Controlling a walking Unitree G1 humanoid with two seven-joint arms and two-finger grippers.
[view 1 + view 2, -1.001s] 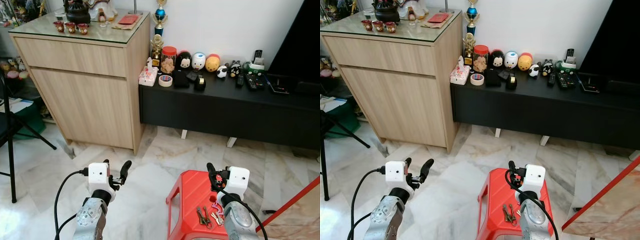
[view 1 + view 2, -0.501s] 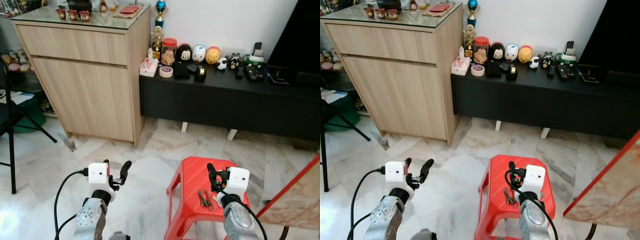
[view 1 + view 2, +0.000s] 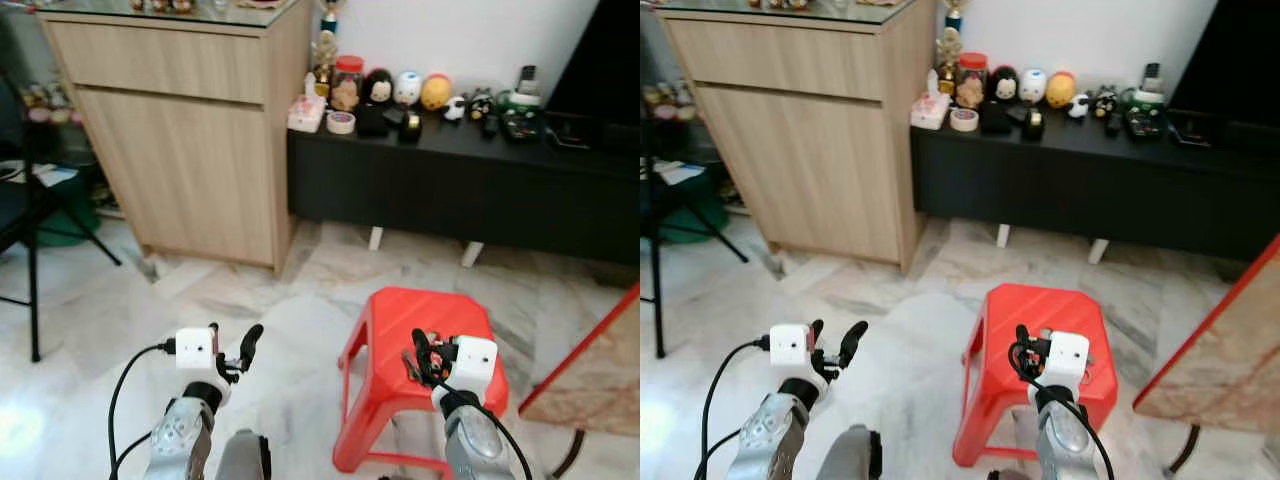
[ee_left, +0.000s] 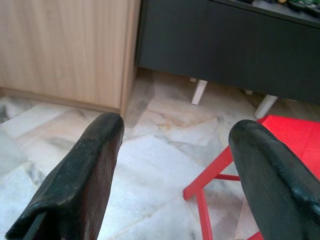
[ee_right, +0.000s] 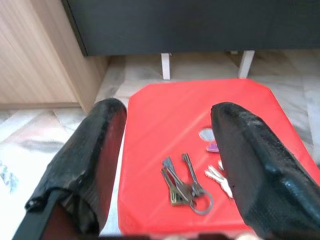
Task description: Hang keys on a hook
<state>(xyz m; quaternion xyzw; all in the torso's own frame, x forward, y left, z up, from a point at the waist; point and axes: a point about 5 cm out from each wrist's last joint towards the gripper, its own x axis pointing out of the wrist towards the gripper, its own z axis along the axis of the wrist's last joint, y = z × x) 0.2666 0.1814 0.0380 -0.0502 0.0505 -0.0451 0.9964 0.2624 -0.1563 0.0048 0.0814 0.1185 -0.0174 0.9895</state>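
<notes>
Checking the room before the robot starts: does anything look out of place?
The keys lie loose on the red stool, under the open right gripper, rather than on a hook. Nothing looks spilled or damaged.

Home living room, marble floor [image 3: 300, 300], wooden cabinet [image 3: 190, 150], black TV console [image 3: 460, 190]

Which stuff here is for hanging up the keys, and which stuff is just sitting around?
For the job:
keys on the red stool
right gripper, open above them

Just sitting around:
wooden cabinet
black bench
toys
roll of tape
left gripper, idle
</notes>
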